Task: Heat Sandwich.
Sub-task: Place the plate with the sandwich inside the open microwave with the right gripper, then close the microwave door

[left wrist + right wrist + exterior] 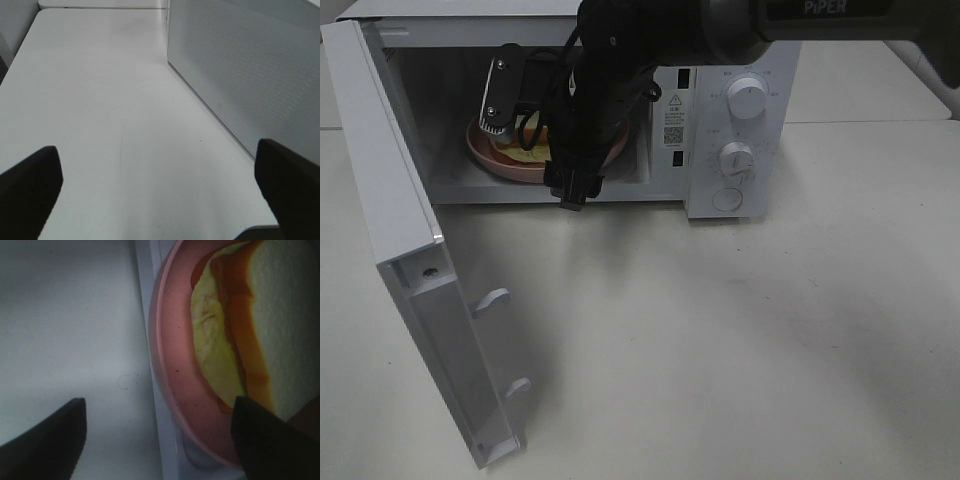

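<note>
The sandwich (533,151), white bread with tan crust and pale yellow filling, lies on a round pink plate (488,156) inside the open microwave (772,150). My right arm reaches down into the cavity's mouth. Its gripper (570,190) hangs at the plate's front rim. In the right wrist view the sandwich (265,315) and plate (172,350) fill the right half of the frame, and the right gripper (157,405) is open, one finger over the table and the other over the plate. My left gripper (157,147) is open above bare table and holds nothing.
The microwave door (390,200) swings out wide toward the front left. Two knobs (748,98) and a round button (728,199) sit on the control panel. A perforated white panel (250,65) stands close beside the left gripper.
</note>
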### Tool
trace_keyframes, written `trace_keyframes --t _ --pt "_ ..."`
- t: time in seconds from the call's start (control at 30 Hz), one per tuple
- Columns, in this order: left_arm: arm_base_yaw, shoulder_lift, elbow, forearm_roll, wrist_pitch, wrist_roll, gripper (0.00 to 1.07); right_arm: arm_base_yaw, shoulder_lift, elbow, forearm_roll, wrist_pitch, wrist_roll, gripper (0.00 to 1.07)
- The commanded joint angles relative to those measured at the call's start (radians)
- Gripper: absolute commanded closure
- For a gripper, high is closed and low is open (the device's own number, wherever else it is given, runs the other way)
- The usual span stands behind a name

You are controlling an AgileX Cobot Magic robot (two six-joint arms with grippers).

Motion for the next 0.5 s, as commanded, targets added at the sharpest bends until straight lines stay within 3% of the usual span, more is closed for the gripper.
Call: trace_keyframes --t 0.03,0.5 --pt "0.001 -0.016 0.003 -0.003 -0.013 0.001 0.07 -0.006 -0.056 0.081 -0.003 -0.028 0.013 0.31" --pt "0.001 -0.016 0.003 -0.003 -0.013 0.001 0.07 0.006 -0.255 0.361 -0.007 -0.066 0.039 0.31"
